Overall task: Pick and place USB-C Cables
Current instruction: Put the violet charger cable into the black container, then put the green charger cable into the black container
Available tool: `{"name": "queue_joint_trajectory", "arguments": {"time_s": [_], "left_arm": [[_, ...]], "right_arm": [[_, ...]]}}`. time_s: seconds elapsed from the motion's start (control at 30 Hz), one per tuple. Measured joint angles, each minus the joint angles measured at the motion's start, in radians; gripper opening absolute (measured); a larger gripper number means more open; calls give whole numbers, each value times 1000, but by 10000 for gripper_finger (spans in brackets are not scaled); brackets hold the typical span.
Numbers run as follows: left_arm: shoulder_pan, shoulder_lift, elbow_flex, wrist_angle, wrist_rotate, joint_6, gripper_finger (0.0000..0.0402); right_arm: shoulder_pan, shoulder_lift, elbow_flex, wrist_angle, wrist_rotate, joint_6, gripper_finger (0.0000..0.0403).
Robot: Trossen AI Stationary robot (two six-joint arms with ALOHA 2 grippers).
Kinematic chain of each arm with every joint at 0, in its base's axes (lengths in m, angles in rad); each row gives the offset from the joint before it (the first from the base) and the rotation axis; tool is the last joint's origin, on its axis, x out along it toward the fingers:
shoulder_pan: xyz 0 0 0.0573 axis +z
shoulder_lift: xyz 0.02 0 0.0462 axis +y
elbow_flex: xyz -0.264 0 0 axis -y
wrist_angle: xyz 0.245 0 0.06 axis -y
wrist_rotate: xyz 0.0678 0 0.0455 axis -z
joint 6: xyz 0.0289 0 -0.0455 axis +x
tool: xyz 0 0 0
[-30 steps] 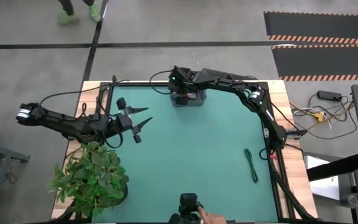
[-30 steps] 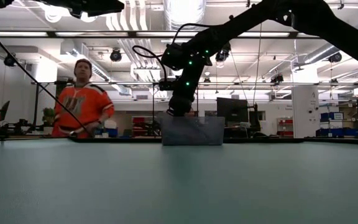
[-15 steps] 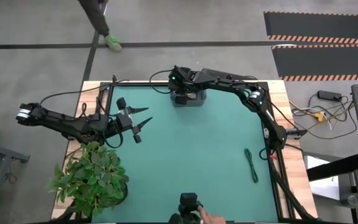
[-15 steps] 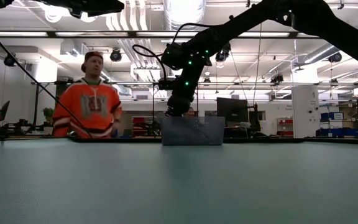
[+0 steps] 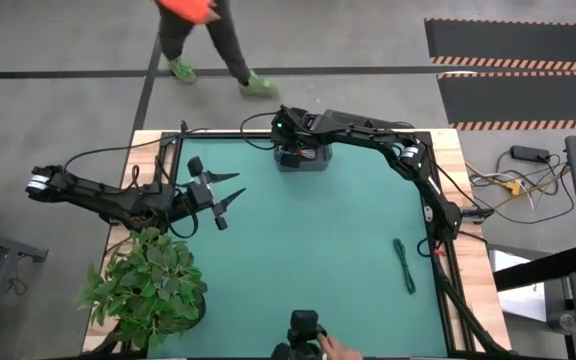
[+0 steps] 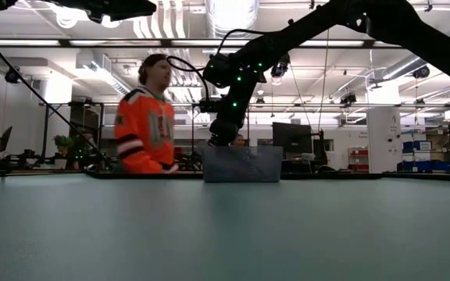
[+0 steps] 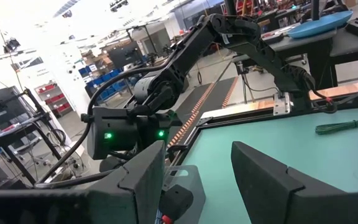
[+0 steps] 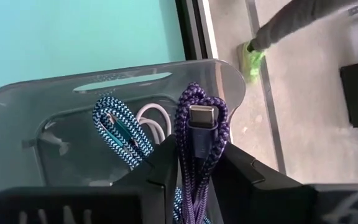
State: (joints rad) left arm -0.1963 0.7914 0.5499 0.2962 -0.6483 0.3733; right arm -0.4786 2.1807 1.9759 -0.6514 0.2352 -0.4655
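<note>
My right gripper points down into the grey tray at the table's far edge and is shut on the purple cable. The blue cable and a white one lie on the tray's floor. The dark green cable lies flat on the mat near the right edge, also visible in the left wrist view. My left gripper hangs open over the table's left part, touching nothing. My right gripper pinches the purple cable bundle between its two fingers, coming from above and pointing down into the tray. The looped end with the plug sticks out past the fingertips. Whether that end touches the tray's floor, I cannot tell.
A potted plant stands at the table's near left corner. A person in an orange shirt walks beyond the far edge. A hand shows beside the low camera at the near edge. Open green mat lies between the tray and the green cable.
Both arms and all cables have kept still. The person behind the table has walked toward the right, closer to the tray.
</note>
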Motion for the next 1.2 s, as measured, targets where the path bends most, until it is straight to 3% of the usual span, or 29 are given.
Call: {"name": "queue_joint_trajectory", "arguments": {"time_s": [0.23, 0.67, 1.0, 1.2], "left_arm": [[0, 1, 0, 0, 0, 0, 171], [0, 0, 0, 0, 0, 0, 171], [0, 1, 0, 0, 0, 0, 171], [-1, 1, 0, 1, 0, 0, 171]], "right_arm": [[0, 0, 0, -3, 0, 31, 73], [0, -1, 0, -2, 1, 119, 177], [41, -84, -1, -106, -12, 323, 169], [108, -143, -2, -187, -113, 478, 157]]}}
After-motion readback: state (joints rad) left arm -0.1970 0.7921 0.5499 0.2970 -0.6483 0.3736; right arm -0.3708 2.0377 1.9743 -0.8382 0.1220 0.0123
